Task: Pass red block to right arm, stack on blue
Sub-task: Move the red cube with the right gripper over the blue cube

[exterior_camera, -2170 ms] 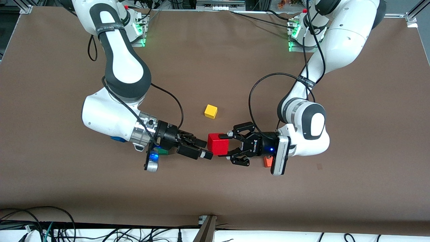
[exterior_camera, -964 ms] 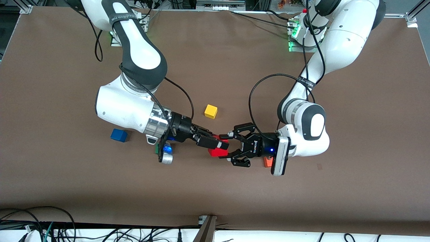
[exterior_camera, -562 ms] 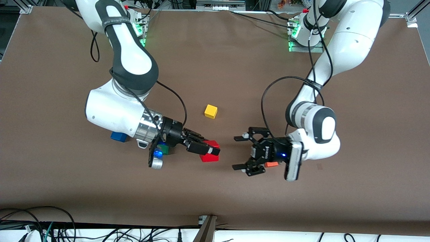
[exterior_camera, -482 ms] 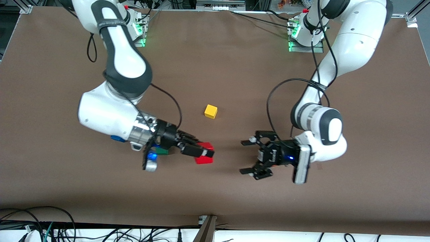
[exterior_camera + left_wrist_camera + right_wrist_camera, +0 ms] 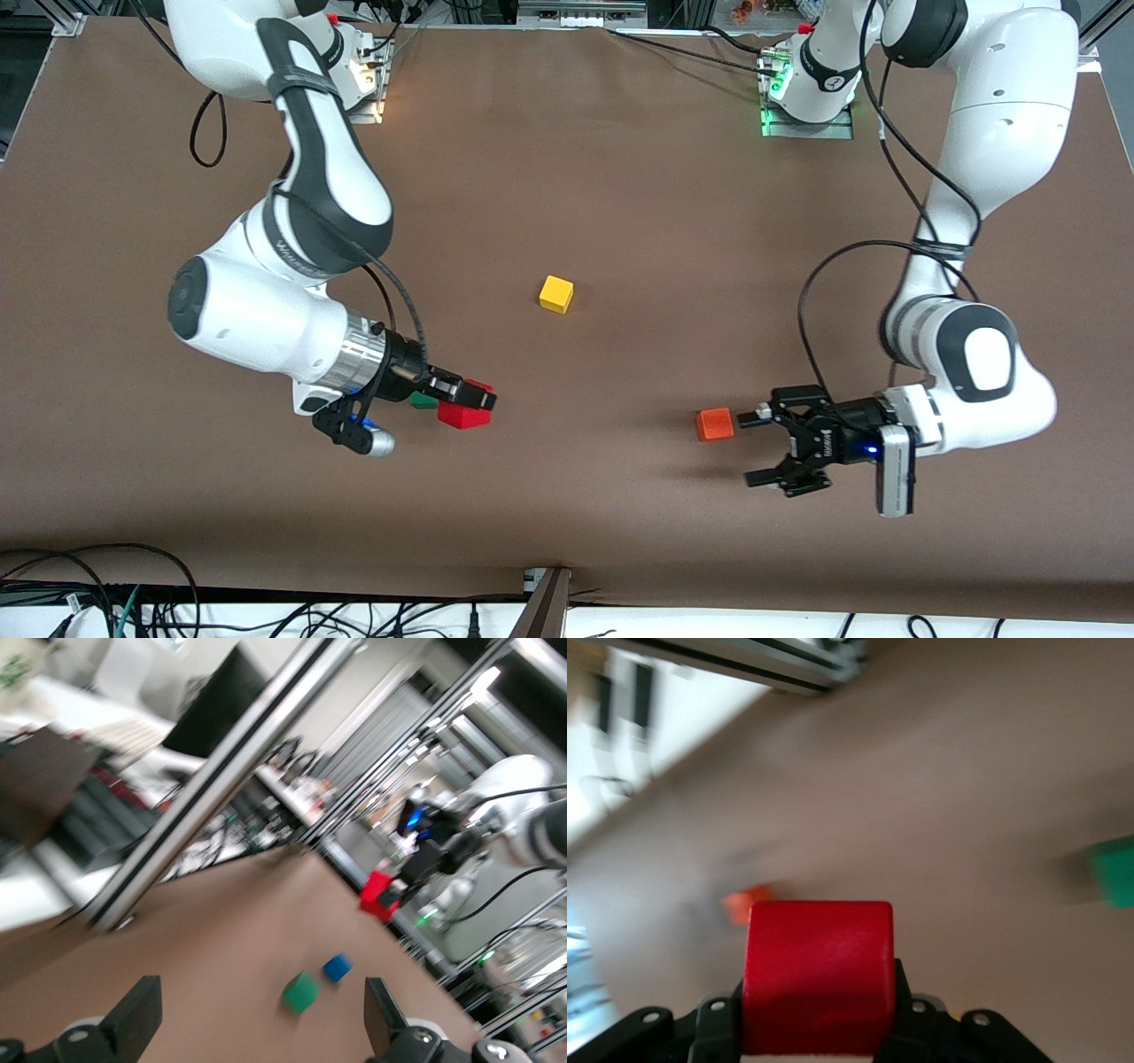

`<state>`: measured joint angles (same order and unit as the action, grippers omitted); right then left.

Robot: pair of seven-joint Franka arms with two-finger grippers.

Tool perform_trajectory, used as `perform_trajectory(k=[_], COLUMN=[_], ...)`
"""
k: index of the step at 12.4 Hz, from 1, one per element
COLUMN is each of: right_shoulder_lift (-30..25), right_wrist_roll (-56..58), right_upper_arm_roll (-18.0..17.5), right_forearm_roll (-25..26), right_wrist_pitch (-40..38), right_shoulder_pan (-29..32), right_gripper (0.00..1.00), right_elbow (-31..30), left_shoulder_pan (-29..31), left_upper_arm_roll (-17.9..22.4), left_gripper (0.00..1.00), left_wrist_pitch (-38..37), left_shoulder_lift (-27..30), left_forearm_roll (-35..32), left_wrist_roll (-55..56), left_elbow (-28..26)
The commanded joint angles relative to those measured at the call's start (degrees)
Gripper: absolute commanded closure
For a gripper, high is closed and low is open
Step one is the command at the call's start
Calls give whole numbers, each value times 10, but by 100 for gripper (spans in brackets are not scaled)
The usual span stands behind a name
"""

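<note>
step: handover done, carry to stack | right gripper (image 5: 474, 403): clenched on the red block (image 5: 463, 415), held above the desk (image 5: 567, 159) near the green cube (image 5: 423, 400) | blue cube (image 5: 336, 967): beside the green one, hidden from the front by the arm | left gripper (image 5: 769, 446): released, empty, near the orange cube (image 5: 713, 424), still backing away

No lettering I can make out anywhere here, not on the arms, the blocks or the table; the bands of print on the arm straps are too small to read.
</note>
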<state>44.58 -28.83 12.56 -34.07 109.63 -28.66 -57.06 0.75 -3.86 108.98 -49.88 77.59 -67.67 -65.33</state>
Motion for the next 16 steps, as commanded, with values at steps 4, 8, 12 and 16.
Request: perform_trajectory(k=[4, 8, 12, 16], right_shoulder_lift=[-68, -157, -248, -282], right_wrist_roll=[42, 89, 105, 108], right_upper_arm_roll=[3, 54, 75, 91], right_forearm_roll=[272, 319, 320, 320], right_wrist_pitch=[-60, 45, 223, 296], right_shoulder_pan=[-6, -5, -6, -6], right_gripper=[100, 100, 100, 100], right_elbow=[-176, -381, -579, -655], left_shoulder_pan=[-12, -13, -27, -36], left_upper_arm_roll=[112, 125, 125, 128], left_gripper=[0, 0, 0, 0], left_wrist_pitch=[6, 8, -3, -46], left_shoulder_lift=[45, 94, 142, 164], left_forearm_roll=[-281, -515, -688, -753], left_wrist_roll=[125, 222, 308, 337], left_elbow=[24, 51, 47, 51])
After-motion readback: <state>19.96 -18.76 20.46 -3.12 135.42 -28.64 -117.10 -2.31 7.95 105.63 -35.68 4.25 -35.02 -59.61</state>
